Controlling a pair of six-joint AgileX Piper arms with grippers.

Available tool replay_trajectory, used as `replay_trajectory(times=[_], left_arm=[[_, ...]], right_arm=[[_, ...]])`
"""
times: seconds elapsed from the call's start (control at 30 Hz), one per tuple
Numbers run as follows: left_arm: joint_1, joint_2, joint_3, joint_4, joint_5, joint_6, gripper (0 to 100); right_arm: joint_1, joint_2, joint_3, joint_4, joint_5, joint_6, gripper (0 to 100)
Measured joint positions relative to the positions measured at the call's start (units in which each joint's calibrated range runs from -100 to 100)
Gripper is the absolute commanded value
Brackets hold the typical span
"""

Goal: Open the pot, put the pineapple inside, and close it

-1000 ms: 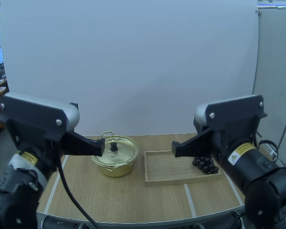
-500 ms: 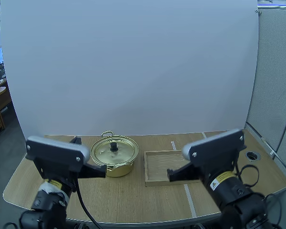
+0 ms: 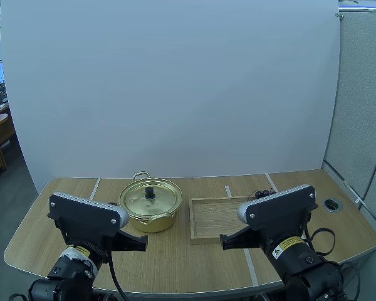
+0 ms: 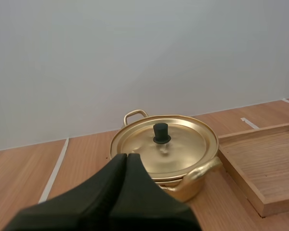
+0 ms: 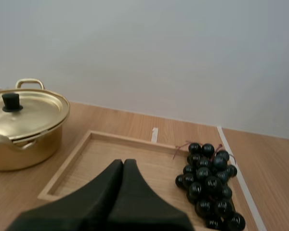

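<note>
A wooden table (image 3: 175, 260) carries the scene, and two black grippers are poised low over its near half. The left gripper (image 4: 126, 156) has its fingers pressed together into one dark wedge and grips nothing. The right gripper (image 5: 123, 162) is closed the same way and is also empty.

A shallow wooden tray (image 5: 101, 151) lies straight ahead of the right fingers. From above, its near rim sits just at their tips.

The golden pot (image 4: 188, 185) stands just ahead of the left fingers and a little to their right. It is off to the left of the right fingers and sits beside the tray's left side without touching it. One looped handle (image 4: 202, 171) points back toward the table's near edge.

The lid (image 4: 183, 139) sits flat on the pot, closing it.

The only fruit on view is a bunch of dark grapes (image 5: 207, 185). It rests on the tray floor, ahead of the right fingers and to their right, near the tray's right side. It is well apart from the pot and neither gripper touches it.

A small black knob (image 4: 161, 133) stands upright at the lid's centre, beyond the left fingertips.
</note>
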Motion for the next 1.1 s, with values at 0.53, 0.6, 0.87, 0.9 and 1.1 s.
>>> replay_trajectory(times=[0.53,0.6,0.87,0.9,1.1], left_arm=[[0.84,0.0,0.0,8.26,2.73,-6.4,0],[0.84,0.0,0.0,9.14,3.15,-7.24,0],[0.84,0.0,0.0,11.2,5.34,-12.54,0],[0.84,0.0,0.0,11.2,5.34,-12.65,0],[0.84,0.0,0.0,11.2,5.34,-12.98,0]], right_arm=[[-0.47,0.0,0.18,-0.1,7.25,0.0,0],[-0.48,0.0,0.18,-0.1,7.25,0.11,0],[-0.85,0.0,0.18,-0.1,7.6,0.65,0],[-0.85,0.0,0.18,-0.1,8.07,0.78,0],[-0.85,0.0,0.18,-0.1,9.15,1.29,0]])
